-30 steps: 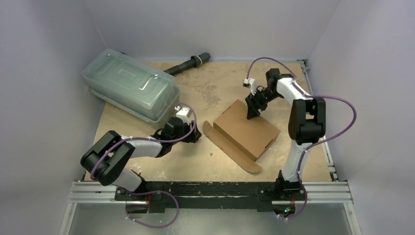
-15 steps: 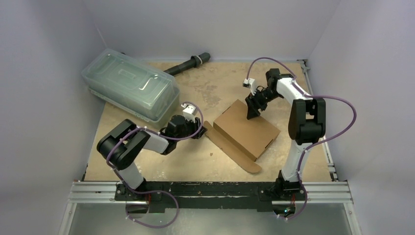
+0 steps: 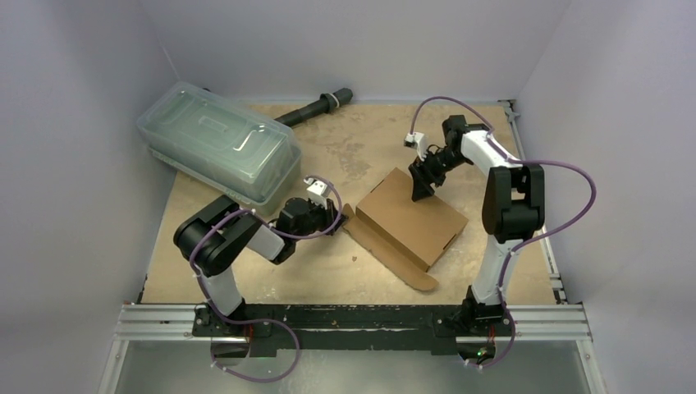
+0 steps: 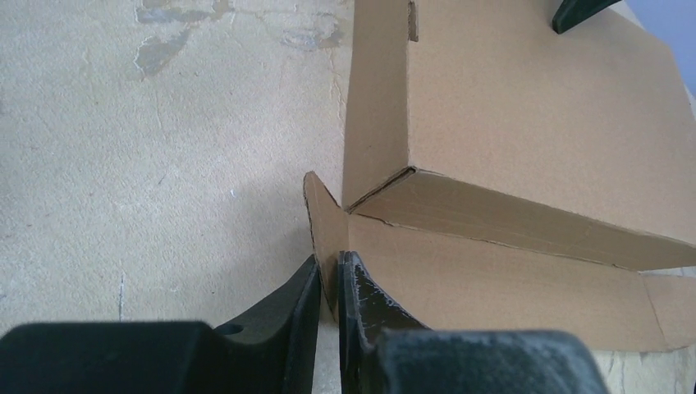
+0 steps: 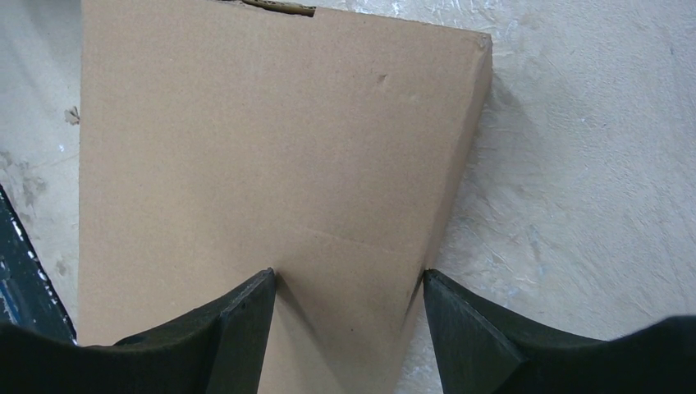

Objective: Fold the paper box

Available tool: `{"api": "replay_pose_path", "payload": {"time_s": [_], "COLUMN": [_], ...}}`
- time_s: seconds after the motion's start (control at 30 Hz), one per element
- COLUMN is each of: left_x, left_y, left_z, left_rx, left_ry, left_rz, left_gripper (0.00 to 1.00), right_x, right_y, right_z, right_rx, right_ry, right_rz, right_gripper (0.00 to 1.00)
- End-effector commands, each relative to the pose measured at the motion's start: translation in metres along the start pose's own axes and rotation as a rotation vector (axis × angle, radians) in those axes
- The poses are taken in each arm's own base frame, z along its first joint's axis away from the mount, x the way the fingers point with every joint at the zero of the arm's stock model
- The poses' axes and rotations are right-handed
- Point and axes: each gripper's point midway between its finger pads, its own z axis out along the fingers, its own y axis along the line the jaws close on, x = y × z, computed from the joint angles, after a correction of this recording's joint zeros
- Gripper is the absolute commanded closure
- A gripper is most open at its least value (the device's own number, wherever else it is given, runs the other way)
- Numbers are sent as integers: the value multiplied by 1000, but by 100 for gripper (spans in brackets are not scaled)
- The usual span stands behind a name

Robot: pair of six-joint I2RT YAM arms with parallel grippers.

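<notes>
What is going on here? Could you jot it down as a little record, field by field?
scene: brown cardboard box, partly folded, on a table
open part: long front flap lies out flat, not tucked in
left gripper: pinching the flap's end tab
right gripper: open, fingertips down on the box top near its far corner
also there: clear lidded container and black rod, at the back, neither touched

No legible text or markings
</notes>
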Motion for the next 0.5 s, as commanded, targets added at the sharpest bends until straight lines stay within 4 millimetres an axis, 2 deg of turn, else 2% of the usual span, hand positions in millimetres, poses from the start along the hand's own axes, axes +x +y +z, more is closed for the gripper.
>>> {"api": "replay_pose_path", "payload": {"time_s": [0.0,0.17,0.47], "left_x": [-22,-16,-6], "left_y": [-10,-23,-26], "left_z": [-1,-5,-8], "left_rx": [32,34,-12], "left_ry": [-103,-89,-62], "left_rz": [81,172,251], "left_gripper": [90,100,100], "right_x": [-8,-10,-11], "right_y": [0,-1,-3], "right_z": [2,3,5], "right_rx": [-9,-4,1], "right_ry": [-4,-8,-6], "right_rz": [-43,-36,-17], "right_gripper": [32,32,32]}}
